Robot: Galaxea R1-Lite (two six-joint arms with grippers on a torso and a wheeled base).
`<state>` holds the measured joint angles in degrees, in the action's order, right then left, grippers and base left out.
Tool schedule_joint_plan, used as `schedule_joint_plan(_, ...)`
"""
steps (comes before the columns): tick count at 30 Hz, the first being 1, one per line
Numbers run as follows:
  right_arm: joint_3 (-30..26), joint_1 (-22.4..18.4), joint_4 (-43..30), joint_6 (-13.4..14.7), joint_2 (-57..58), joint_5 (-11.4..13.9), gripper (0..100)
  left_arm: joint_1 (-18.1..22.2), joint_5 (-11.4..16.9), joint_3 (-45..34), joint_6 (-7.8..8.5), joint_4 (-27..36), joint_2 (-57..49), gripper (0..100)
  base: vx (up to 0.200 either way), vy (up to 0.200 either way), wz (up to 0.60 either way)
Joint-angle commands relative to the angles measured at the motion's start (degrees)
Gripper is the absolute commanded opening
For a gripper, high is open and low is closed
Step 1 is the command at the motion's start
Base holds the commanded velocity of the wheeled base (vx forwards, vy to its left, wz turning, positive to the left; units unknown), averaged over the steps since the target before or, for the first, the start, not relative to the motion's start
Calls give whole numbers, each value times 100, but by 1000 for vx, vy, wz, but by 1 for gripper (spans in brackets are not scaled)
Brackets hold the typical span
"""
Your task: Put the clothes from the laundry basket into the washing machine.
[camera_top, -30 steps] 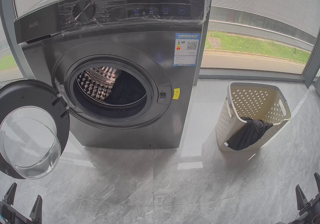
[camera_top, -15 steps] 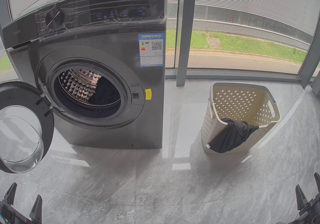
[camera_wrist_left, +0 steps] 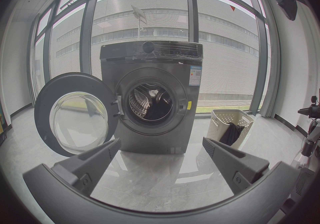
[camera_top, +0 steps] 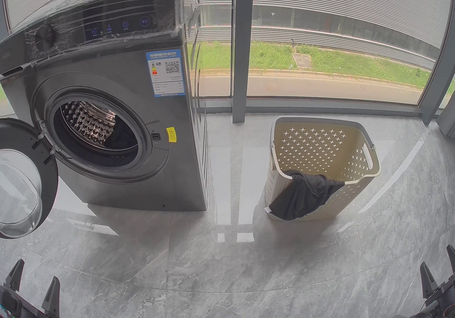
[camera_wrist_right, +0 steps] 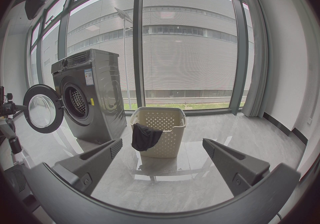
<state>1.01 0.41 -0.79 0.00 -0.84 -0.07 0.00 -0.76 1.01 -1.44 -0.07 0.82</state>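
Claws on both arms, left gripper (camera_wrist_left: 160, 141) and right gripper (camera_wrist_right: 161, 141), gape wide and empty above grey floor (camera_top: 227, 262). Farther off, a dark garment (camera_top: 303, 195) hangs over the near rim of the laundry basket (camera_top: 327, 143). Left of it, the washing machine (camera_top: 182, 162) has its door (camera_top: 49, 181) open.

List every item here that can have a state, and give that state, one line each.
washing machine door, swung fully open.
drum, something dark inside, likely clothing.
laundry basket, upright.
black garment, draped over the basket's front rim.
left gripper, open, empty.
right gripper, open, empty.
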Motion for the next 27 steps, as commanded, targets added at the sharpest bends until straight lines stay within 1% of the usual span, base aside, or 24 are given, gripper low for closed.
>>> schedule_joint_plan(1,-66,2,0,0,23,-1,100,0,-4,-101,-14,-1,-73,100,0,0,0)
schedule_joint_plan(7,-66,2,0,0,23,-1,100,0,-4,-101,-14,-1,-73,100,0,0,0)
schedule_joint_plan(22,-66,11,0,0,23,-1,100,0,-4,-101,-14,-1,-82,100,0,-200,0)
schedule_joint_plan(27,-66,2,0,0,23,-1,100,0,-4,-101,-14,-1,-82,100,0,0,0)
